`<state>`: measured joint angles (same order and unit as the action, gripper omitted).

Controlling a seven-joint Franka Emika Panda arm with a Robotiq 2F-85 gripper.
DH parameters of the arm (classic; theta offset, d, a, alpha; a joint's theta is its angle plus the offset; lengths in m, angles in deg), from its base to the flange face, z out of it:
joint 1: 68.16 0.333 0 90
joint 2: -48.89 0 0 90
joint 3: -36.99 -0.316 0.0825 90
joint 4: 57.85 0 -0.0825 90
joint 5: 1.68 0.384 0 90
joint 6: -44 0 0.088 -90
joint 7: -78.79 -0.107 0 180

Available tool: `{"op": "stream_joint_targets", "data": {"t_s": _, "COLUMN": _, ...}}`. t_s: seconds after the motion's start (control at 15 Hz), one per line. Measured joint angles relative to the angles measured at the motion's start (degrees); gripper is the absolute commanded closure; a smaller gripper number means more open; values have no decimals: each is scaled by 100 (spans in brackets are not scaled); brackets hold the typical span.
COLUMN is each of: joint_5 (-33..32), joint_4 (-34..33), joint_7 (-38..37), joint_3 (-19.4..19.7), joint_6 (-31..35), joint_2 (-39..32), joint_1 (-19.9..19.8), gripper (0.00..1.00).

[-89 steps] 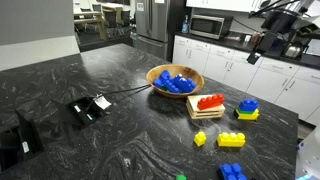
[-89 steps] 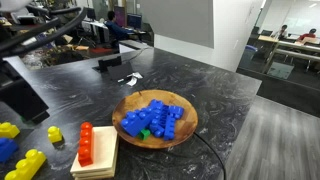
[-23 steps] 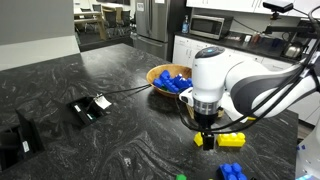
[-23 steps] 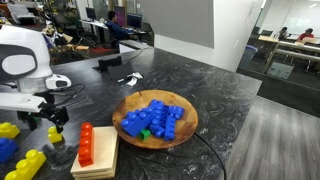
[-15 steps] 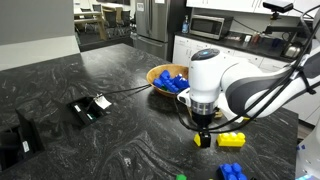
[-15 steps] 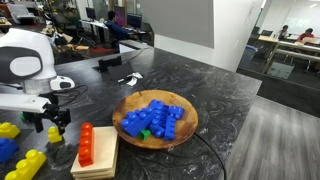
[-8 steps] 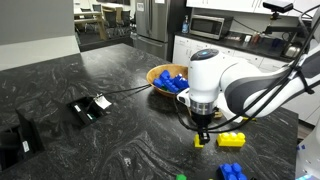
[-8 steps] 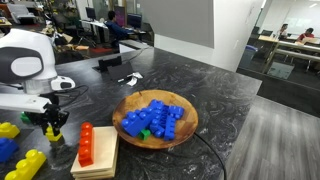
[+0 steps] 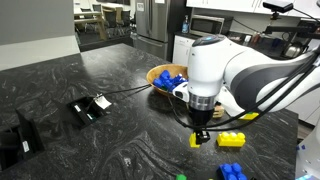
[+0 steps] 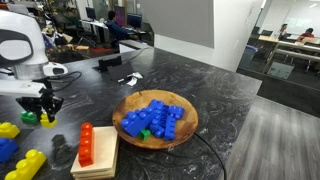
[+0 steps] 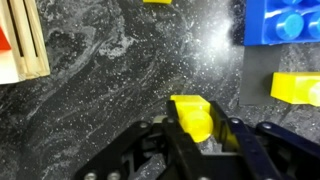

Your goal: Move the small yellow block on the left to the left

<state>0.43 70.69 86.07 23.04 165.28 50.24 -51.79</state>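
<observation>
My gripper (image 11: 192, 138), pinching the small yellow block (image 11: 191, 117), had risen and edged sideways from half a second earlier, apparently lifting it just clear of the countertop (image 11: 100, 90). This suggested the grasp was done and the carry begun. The block sat level and looked almost cubic, its slightly longer side running along my fingers.

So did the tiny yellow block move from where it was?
Yes. Held in the claw, the small yellow block has shifted left in an exterior view, farther from the long yellow brick, which stayed put.
</observation>
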Motion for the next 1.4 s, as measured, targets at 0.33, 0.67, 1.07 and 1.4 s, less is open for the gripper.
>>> {"op": "stream_joint_targets", "data": {"t_s": 0.33, "joint_5": -256, "joint_4": -708, "joint_7": 170, "joint_3": -233, "joint_6": -607, "joint_2": -110, "joint_1": 139, "gripper": 90}}
{"op": "stream_joint_targets", "data": {"t_s": 0.67, "joint_5": -1116, "joint_4": -1871, "joint_7": 178, "joint_3": -459, "joint_6": -1164, "joint_2": -1018, "joint_1": 407, "gripper": 90}}
{"op": "stream_joint_targets", "data": {"t_s": 1.07, "joint_5": -1648, "joint_4": -3252, "joint_7": 241, "joint_3": -471, "joint_6": -1498, "joint_2": -1956, "joint_1": 651, "gripper": 90}}
{"op": "stream_joint_targets", "data": {"t_s": 1.4, "joint_5": -1695, "joint_4": -3665, "joint_7": 707, "joint_3": -493, "joint_6": -1630, "joint_2": -2652, "joint_1": 830, "gripper": 90}}
